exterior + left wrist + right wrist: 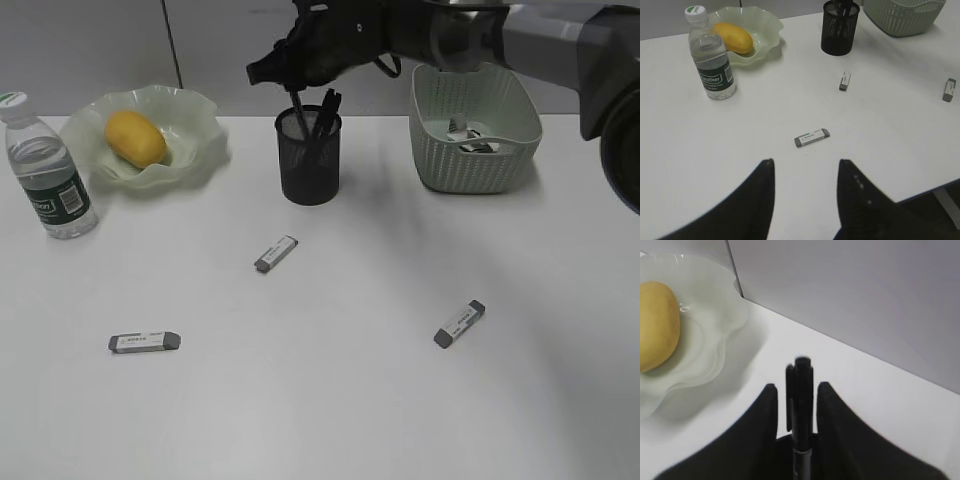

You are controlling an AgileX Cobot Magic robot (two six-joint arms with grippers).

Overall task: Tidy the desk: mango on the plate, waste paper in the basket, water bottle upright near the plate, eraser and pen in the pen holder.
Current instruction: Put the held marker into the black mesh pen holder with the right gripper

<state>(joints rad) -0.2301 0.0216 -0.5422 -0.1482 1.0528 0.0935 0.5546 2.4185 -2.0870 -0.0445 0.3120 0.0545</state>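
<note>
Nearest me, three small grey-and-white erasers (145, 342) lie loose on the plain white desk (330, 420). My left gripper (805, 172) is spread and empty, one eraser just ahead, long axis crosswise. My right gripper (796, 395) has released a black pen (800, 405) into the black wire-mesh pen holder (309, 157).

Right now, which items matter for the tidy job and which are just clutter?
Job: erasers, pen, holder, mango, plate, bottle, basket.
Clutter: none seen; only the wall behind.
</note>
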